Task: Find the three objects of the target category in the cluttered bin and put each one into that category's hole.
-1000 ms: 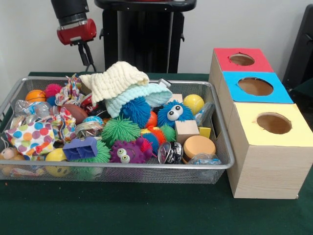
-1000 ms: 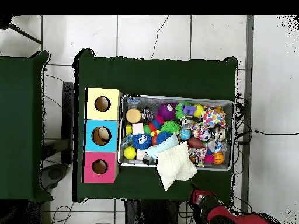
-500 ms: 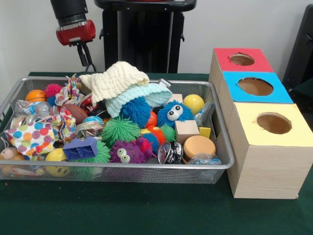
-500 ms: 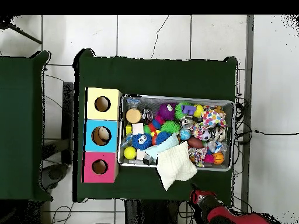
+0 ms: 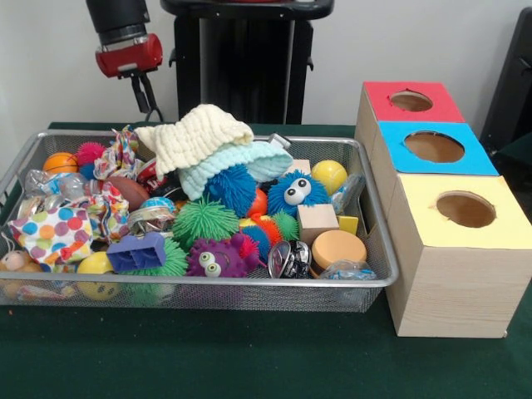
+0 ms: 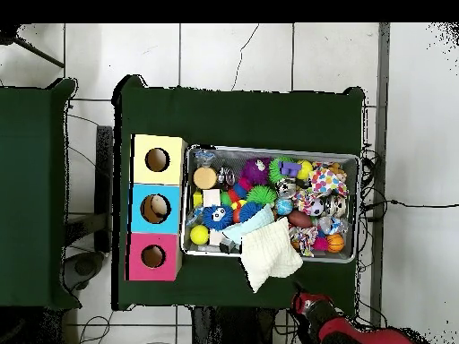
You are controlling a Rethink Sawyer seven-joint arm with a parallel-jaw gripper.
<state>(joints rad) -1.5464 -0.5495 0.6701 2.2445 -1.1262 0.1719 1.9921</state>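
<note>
The cluttered bin (image 5: 249, 287) is a silver wire-mesh basket on the green table; it also shows in the overhead view (image 6: 269, 150). It is packed with toys: a cream knitted cloth (image 5: 195, 133) over a light blue one (image 5: 241, 162), a blue spiky ball with eyes (image 5: 293, 193), a green spiky ball (image 5: 204, 220), a purple spiky toy with eyes (image 5: 218, 258), a wooden cube (image 5: 317, 221), a yellow ball (image 5: 330, 174). My gripper (image 5: 150, 104) hangs above the bin's far left corner, clear of the toys, holding nothing. In the overhead view it (image 6: 300, 300) sits just outside the bin's rim.
Three wooden boxes with round holes stand in a row right of the bin: red top (image 5: 413, 101), blue top (image 5: 434, 147), yellow top (image 5: 464, 209). The robot's black pedestal (image 5: 241, 66) stands behind the bin. A polka-dot cloth (image 5: 54, 233) and a purple block (image 5: 137, 251) lie front left.
The gripper has held still. Nothing in the bin has moved.
</note>
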